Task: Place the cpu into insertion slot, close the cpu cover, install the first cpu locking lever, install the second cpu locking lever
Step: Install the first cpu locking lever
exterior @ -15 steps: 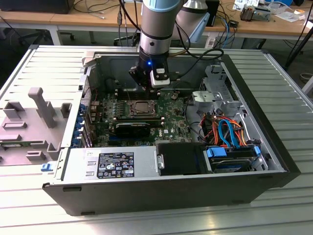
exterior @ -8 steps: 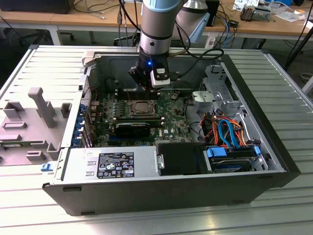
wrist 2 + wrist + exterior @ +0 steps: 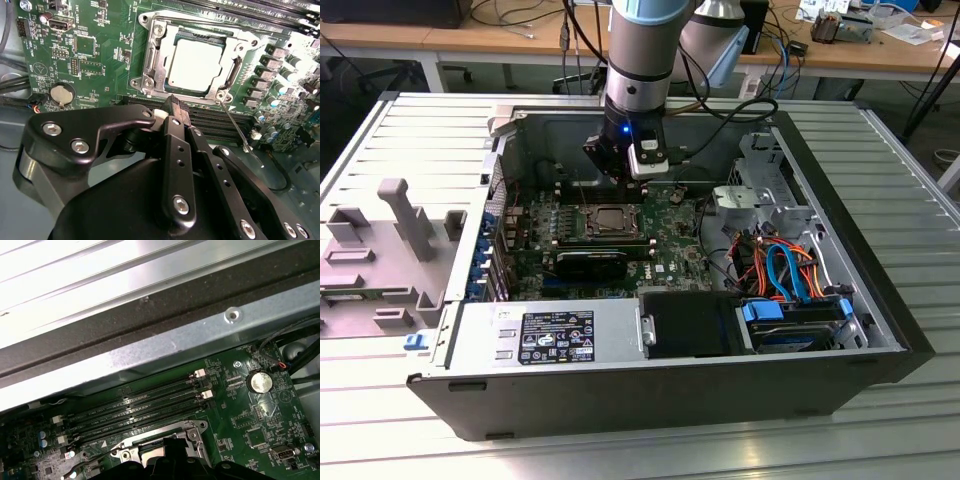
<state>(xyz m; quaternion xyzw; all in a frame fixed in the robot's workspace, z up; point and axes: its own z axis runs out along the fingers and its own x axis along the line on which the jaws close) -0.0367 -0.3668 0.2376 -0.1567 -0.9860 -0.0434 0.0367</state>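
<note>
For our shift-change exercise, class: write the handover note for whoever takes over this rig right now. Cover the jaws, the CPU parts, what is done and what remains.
The gripper: jaws shut, nothing held, tip close by the edge of the cpu cover.
The cpu sits in the insertion slot; the cover appears to lie flat over it.
Done: cpu placed, cover apparently closed.
Left: one locking lever sticks out free, unlatched. I cannot tell how the second one stands.

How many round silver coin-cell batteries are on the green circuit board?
1. The coin-cell battery sits near the edge of the green circuit board, apart from the silver-framed socket; the black gripper hides some board.
</note>
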